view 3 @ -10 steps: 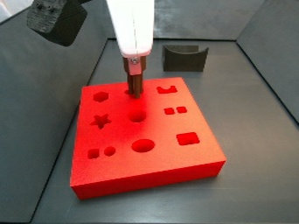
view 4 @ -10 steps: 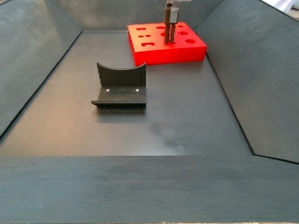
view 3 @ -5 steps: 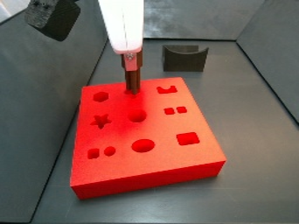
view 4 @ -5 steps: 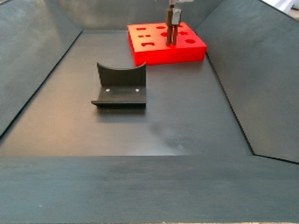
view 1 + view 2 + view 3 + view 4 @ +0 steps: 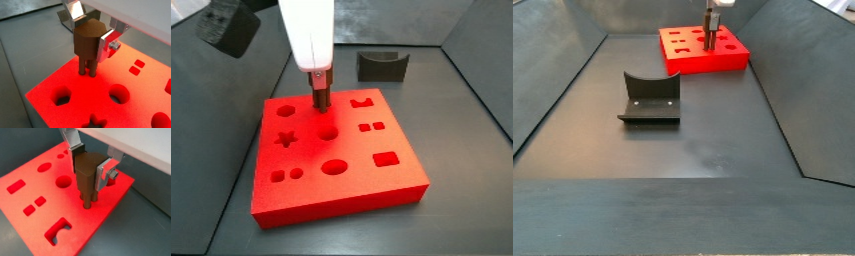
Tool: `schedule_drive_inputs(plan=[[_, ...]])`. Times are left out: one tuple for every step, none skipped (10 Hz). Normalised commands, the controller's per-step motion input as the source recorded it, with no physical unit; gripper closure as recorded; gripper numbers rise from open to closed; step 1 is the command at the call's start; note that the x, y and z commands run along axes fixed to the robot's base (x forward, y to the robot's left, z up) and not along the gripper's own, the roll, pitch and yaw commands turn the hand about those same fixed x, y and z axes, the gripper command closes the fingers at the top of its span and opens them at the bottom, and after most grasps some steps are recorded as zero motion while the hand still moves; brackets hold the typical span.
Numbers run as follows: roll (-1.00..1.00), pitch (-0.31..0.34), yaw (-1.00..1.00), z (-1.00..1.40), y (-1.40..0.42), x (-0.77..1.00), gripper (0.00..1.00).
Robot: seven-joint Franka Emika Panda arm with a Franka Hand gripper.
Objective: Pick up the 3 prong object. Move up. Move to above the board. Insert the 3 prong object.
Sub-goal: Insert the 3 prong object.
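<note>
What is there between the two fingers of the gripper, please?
The 3 prong object is there, held upright by the gripper over the board. Its prongs reach down to the board's surface. Both wrist views show this.

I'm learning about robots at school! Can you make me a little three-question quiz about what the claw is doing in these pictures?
1. True or false: the claw is gripping the 3 prong object.
2. Where do the prongs meet the board?
A. At the star cut-out
B. Near the board's edge, beside a round hole
C. On the grey floor
3. Fill in: the dark grey U-shaped block stands ___ the board.

Key:
1. True
2. B
3. off (on the floor, apart from it)
</note>
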Motion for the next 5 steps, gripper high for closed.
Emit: schedule_drive_inputs(plan=[[0.07, -0.091, 0.01, -0.47, 0.00, 0.00, 1.00], [0.15, -0.126, 0.00, -0.62, 0.00, 0.00, 1.00], [0.16, -0.130, 0.01, -0.65, 0.00, 0.00, 1.00], [0.00, -0.051, 0.00, -0.19, 0.00, -0.07, 1.00], [0.00, 0.000, 0.00, 0.00, 0.00, 0.00, 1.00]])
